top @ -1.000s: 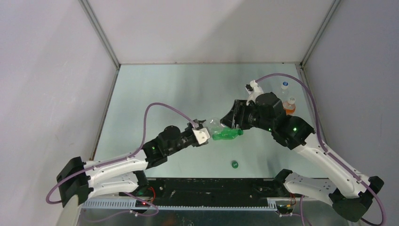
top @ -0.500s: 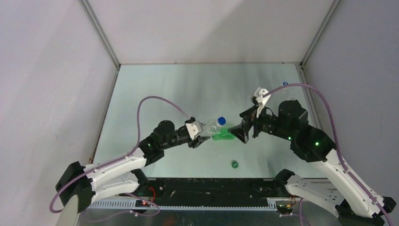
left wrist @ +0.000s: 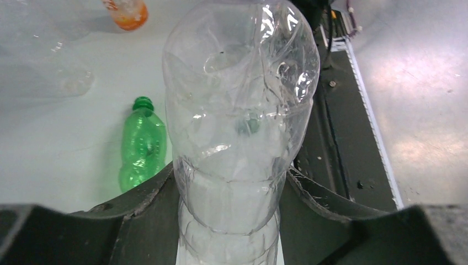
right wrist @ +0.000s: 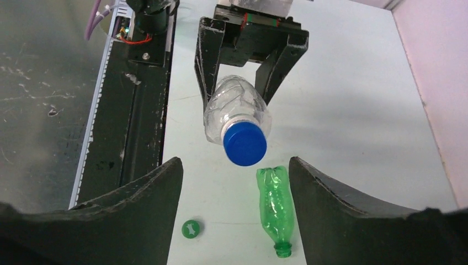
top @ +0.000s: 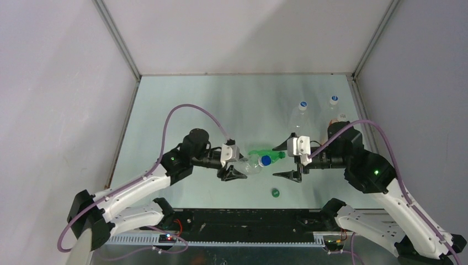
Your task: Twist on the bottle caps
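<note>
My left gripper is shut on a clear bottle and holds it level above the table. The solid blue cap sits on its neck and faces my right gripper, which is open and empty a short way off. In the right wrist view the blue cap hangs just beyond my open fingers. The green cap lies loose on the table; it also shows in the right wrist view. An uncapped green bottle lies flat behind the clear one.
Two clear upright bottles with blue-and-white caps stand at the back right. An orange-bottomed bottle stands by them, mostly hidden behind my right arm in the top view. The black front rail runs along the near edge.
My left gripper swung the clear bottle round and nearer, so its blue cap points right. My right arm drew back from the far side and now faces the cap, uncovering the upright bottles.
</note>
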Available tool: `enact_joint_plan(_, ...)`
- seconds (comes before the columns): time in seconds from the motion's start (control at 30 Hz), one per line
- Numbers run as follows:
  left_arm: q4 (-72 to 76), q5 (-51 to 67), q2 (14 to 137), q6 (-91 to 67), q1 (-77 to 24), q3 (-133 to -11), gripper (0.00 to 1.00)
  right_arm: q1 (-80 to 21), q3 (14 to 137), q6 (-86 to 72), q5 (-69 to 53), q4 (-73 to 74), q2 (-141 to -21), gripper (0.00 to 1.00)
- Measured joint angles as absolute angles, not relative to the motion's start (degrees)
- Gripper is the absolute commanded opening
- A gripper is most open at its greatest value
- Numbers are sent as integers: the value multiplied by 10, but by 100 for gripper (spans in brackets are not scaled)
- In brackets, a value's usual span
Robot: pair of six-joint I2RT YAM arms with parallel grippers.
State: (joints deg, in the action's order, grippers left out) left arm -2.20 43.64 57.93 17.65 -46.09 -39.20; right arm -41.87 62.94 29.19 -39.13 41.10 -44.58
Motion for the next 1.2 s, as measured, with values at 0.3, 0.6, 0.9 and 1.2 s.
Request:
enact_joint_plan(0.3,-84,471,594,199,-461,-406,0,-419,629,329,-430,412,-472,58)
enact_joint_plan(0.6,-101,483,604,210,-461,-418,0,-419,629,335,-453,413,-490,49)
enact_joint_plan(0.9,-106,485,612,211,-461,-425,0,-419,631,354,-453,439,-517,35)
enact_joint_plan(1.2,-108,464,614,215,-461,-431,0,-417,636,333,-439,443,-526,0)
